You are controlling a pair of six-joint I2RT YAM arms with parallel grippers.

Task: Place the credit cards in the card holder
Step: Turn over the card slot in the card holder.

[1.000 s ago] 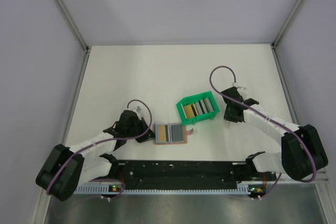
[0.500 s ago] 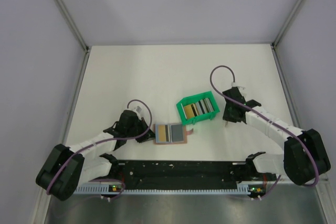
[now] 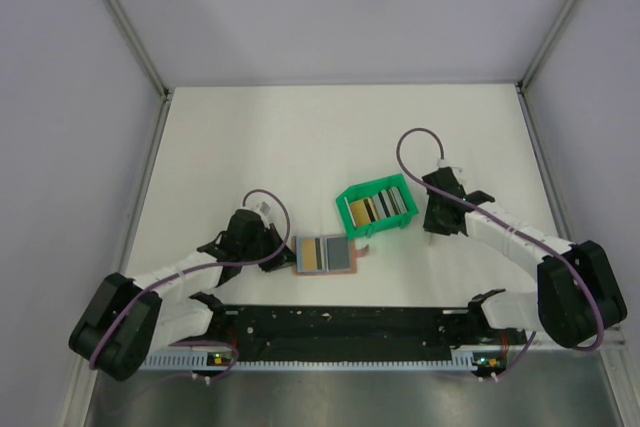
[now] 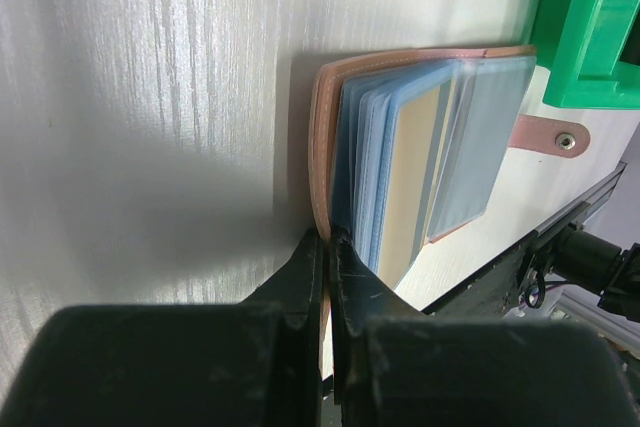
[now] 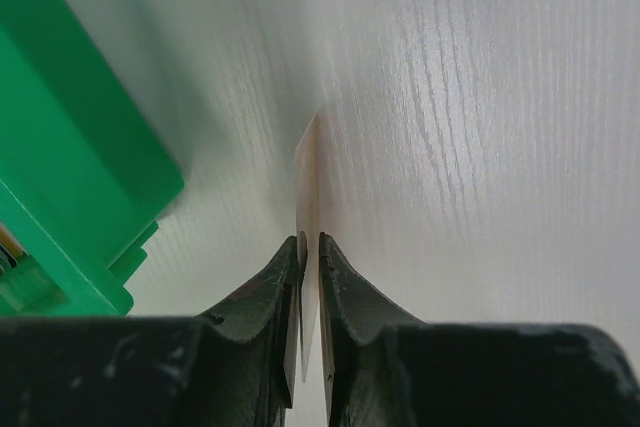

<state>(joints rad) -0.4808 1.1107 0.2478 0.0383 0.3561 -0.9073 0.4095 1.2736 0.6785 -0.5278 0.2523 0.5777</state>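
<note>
Holds still at left; edges slightly toward the tray (image 3: 345, 211) at right. Pins the open holder's (image 4: 321, 127) left edge to the worktop (image 4: 150, 97) with the left pincer (image 4: 328, 238) clenched. Grasps a card (image 5: 308, 182) edge-on in the right pincer (image 5: 308, 243), just right of the tray, holder farther left.

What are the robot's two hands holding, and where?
The left gripper pinches the card holder by its tan cover's edge. A pale card stands edge-on between the fingers of the right gripper; whether they grip it cannot be told.
</note>
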